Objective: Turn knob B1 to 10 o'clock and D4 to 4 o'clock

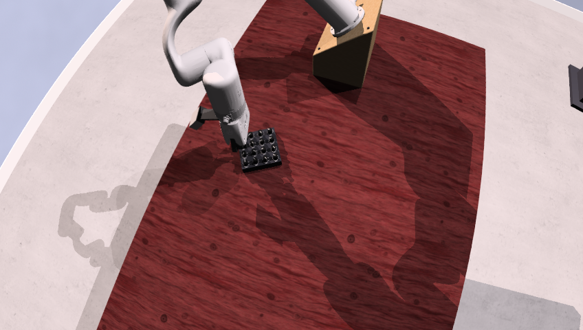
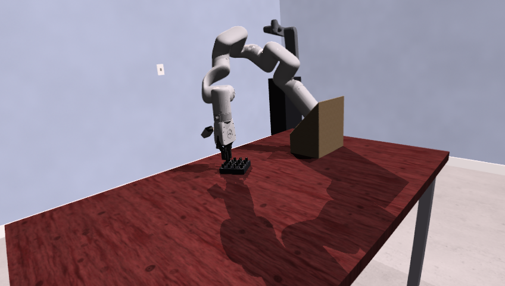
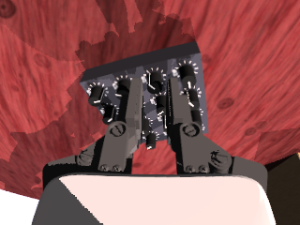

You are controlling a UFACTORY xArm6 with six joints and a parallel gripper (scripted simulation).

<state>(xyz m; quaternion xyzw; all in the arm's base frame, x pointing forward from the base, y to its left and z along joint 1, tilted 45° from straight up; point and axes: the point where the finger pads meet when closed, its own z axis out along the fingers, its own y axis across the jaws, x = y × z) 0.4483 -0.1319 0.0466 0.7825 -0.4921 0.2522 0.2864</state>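
Observation:
The black knob box (image 1: 260, 150) stands on the dark red table, with four rows of small black knobs. It also shows in the exterior view (image 2: 234, 166) and in the wrist view (image 3: 146, 97). My gripper (image 1: 239, 144) points straight down over the box's left edge in the top view, and it also shows in the exterior view (image 2: 225, 155). In the wrist view the gripper (image 3: 159, 100) is narrowly open, with its two fingers reaching down among the knobs and one column of knobs in the gap between them. The fingers do not press on any knob. The printed names are too small to read.
A tan wedge-shaped block (image 1: 345, 53) stands at the table's far end by the arm's base and also shows in the exterior view (image 2: 318, 129). The box lies close to the table's left edge (image 1: 179, 139).

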